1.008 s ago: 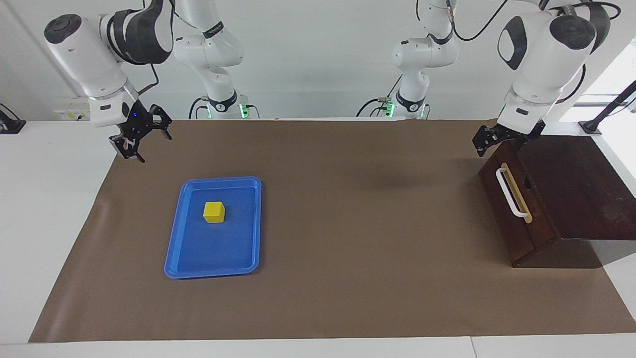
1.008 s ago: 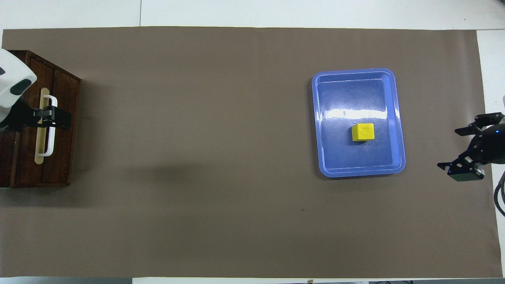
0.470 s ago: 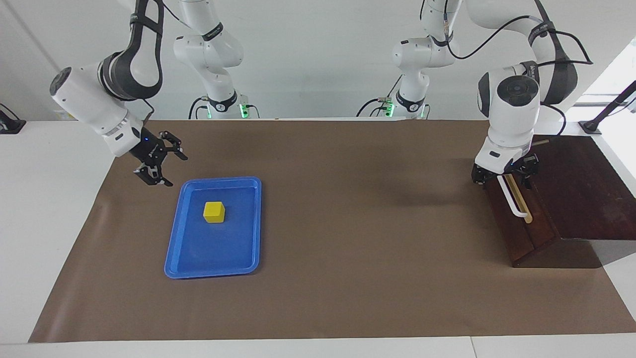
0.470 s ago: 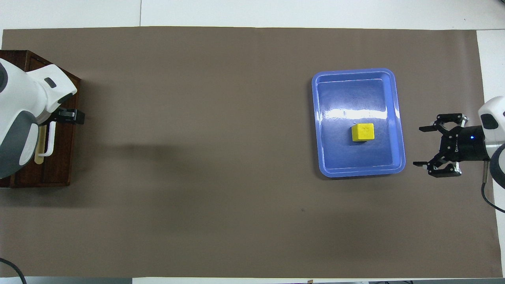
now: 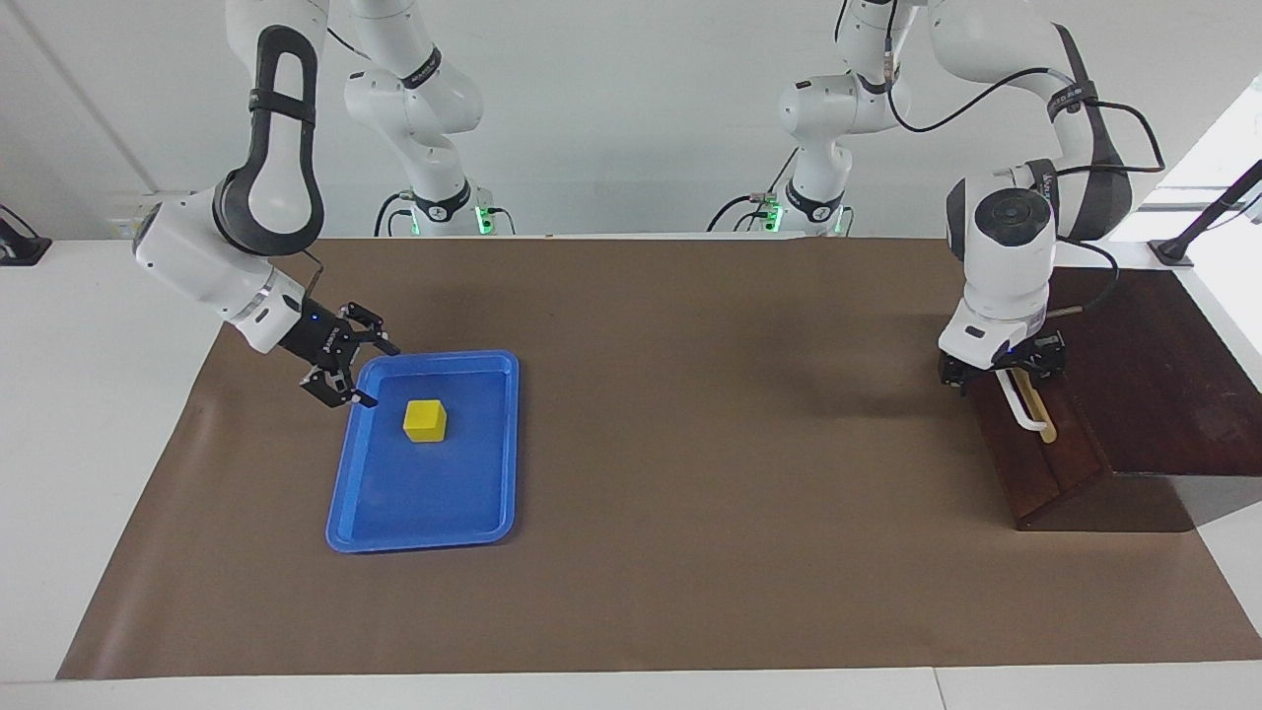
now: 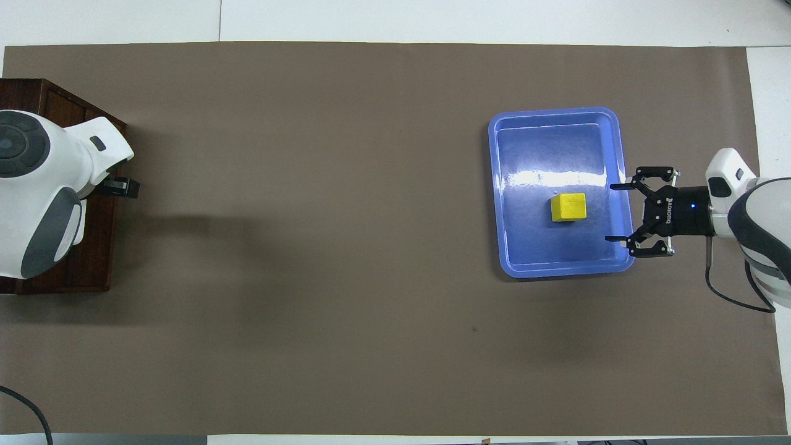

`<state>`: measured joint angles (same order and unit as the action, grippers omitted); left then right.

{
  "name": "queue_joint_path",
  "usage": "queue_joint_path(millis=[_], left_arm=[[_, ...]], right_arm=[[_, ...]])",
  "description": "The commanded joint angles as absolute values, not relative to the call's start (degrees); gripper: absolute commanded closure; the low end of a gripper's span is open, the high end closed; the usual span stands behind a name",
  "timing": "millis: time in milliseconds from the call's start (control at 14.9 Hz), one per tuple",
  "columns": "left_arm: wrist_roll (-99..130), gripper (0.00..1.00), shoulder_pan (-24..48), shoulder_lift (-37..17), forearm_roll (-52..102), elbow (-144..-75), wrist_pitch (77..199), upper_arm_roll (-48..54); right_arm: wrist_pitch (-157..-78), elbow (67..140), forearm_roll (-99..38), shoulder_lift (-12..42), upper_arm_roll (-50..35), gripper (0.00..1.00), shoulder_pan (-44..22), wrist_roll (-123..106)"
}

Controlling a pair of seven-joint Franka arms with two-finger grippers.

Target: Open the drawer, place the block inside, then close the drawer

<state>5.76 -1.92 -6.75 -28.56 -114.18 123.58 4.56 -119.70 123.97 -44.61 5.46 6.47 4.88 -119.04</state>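
The yellow block (image 5: pixel 425 420) lies in the blue tray (image 5: pixel 424 513), toward the right arm's end of the table; it also shows in the overhead view (image 6: pixel 568 207). My right gripper (image 5: pixel 385 378) is open and empty, low over the tray's rim beside the block, not touching it (image 6: pixel 610 212). The dark brown drawer (image 5: pixel 1025 459) looks shut in its wooden box (image 5: pixel 1154 375) at the left arm's end. My left gripper (image 5: pixel 1001 370) is at the upper end of the white handle (image 5: pixel 1025 412). In the overhead view the arm's wrist hides the handle.
A brown paper mat (image 5: pixel 690 444) covers the table between the tray and the box. The box stands at the mat's edge. Both arm bases stand at the robots' side of the table.
My right gripper came down from the mat's end to the tray's rim beside the block. My left gripper dropped from the box's top corner to the drawer handle.
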Motion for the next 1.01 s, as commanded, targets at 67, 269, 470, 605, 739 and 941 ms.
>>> queue_joint_path(millis=[67,269,470,605,739,941], left_arm=[[9.03,0.00,-2.11,-6.68,-29.97,-117.07,127.09,4.83],[13.79,0.00,-0.53,-8.70,-30.06,-117.07,127.26,4.83],[14.24,0.00,0.87,-9.49,-29.97,-116.28,127.97,4.92],[15.02,0.00,2.28,-9.58,-29.62,-115.58,127.44,4.92],[18.44,0.00,4.03,-9.67,-29.27,-115.23,127.27,5.01],[20.48,0.00,6.50,-9.84,-26.12,-114.53,126.22,5.10]], right_arm=[[-118.13,118.22,-47.90,12.64,6.24,0.00,5.53,-123.83],[-116.46,116.72,-52.64,16.16,6.24,0.00,5.63,-129.72],[-115.58,116.63,-52.82,17.31,6.24,0.00,5.45,-131.30],[-115.05,117.07,-52.91,17.49,6.24,0.00,5.80,-133.50],[-114.70,117.16,-52.91,17.49,6.33,0.00,5.80,-133.68],[-115.22,117.33,-52.91,17.49,6.33,0.00,5.36,-134.38]])
